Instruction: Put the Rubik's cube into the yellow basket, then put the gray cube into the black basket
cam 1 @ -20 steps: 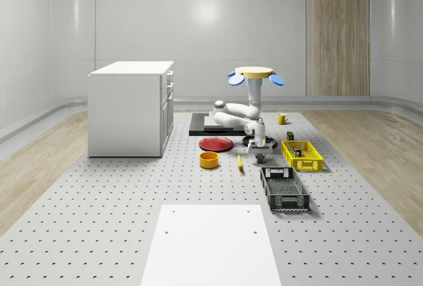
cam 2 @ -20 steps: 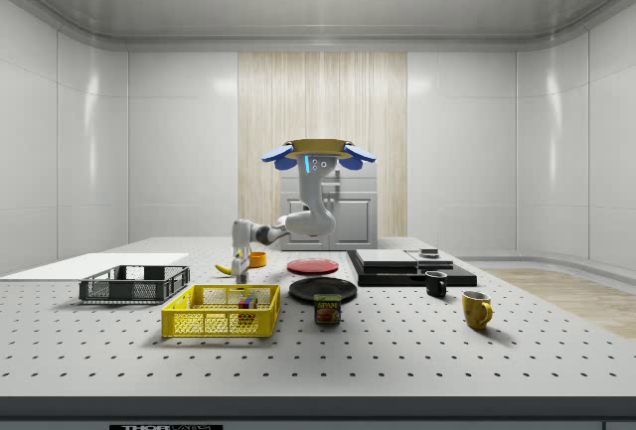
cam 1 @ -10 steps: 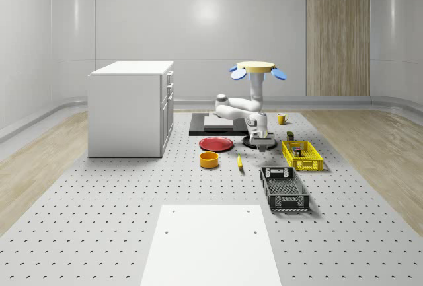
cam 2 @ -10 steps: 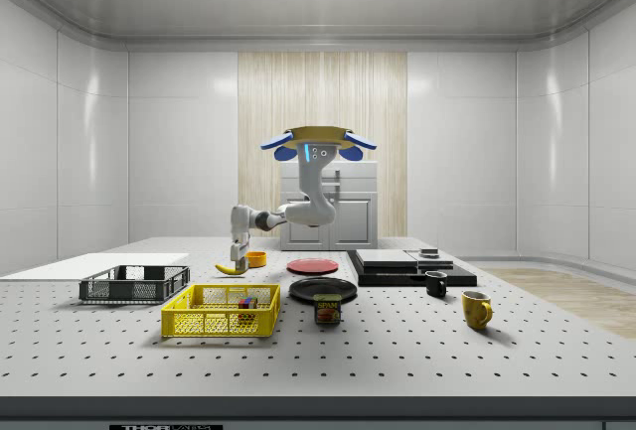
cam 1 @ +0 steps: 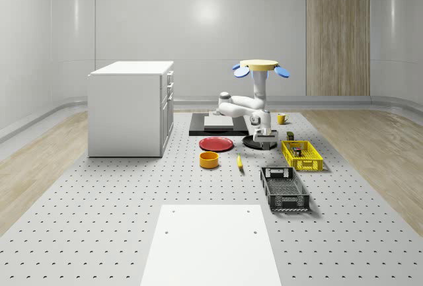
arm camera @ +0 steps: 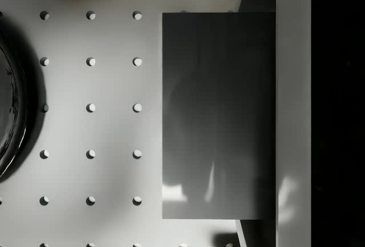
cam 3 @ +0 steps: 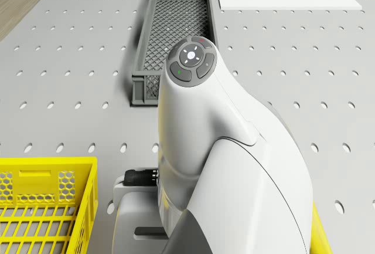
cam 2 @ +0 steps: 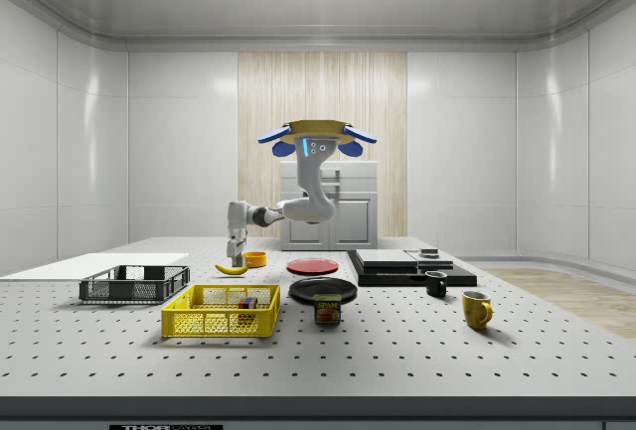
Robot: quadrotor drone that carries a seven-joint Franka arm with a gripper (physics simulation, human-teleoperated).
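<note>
Gripper [cam 1: 264,142] risen with gray cube [arm camera: 219,116]; drone [cam 1: 260,67] hovers.

A white cabinet [cam 1: 131,107] is being shown standing on the perforated desk [cam 1: 99,207], well apart from a red plate [cam 1: 216,143], an orange bowl [cam 1: 209,160] and a banana [cam 1: 239,162]. What is probably a Spam tin [cam 2: 328,309] is being seen near two mugs [cam 2: 476,309].
</note>
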